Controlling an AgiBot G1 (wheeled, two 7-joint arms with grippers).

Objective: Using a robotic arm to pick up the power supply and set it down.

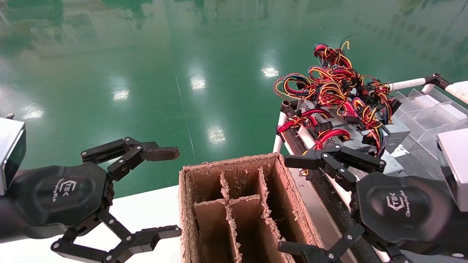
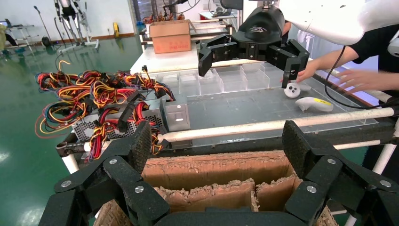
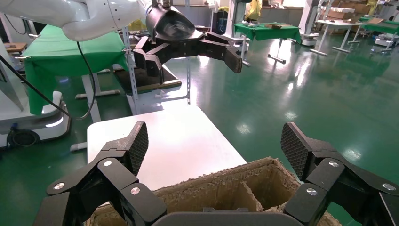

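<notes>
Grey power supplies (image 1: 394,132) stand in a row on a rack at the right, under a tangle of red, yellow and black wires (image 1: 336,91). In the left wrist view the same boxes (image 2: 176,115) and wires (image 2: 94,94) lie beyond the carton. My right gripper (image 1: 289,204) hangs open between the rack and the carton, holding nothing, a short way in front of the power supplies. Its pads (image 3: 138,146) spread wide over the carton's rim. My left gripper (image 1: 169,193), with a brown-worn fingertip (image 1: 161,153), is open on the carton's other side and holds nothing.
A worn cardboard carton (image 1: 190,204) with dividers stands between the grippers. A white table (image 3: 160,136) lies to its left. Clear plastic trays (image 2: 226,80) sit on the rack's shelf. A person's hand (image 2: 357,77) reaches there, near white handheld devices (image 2: 314,104). Green floor lies beyond.
</notes>
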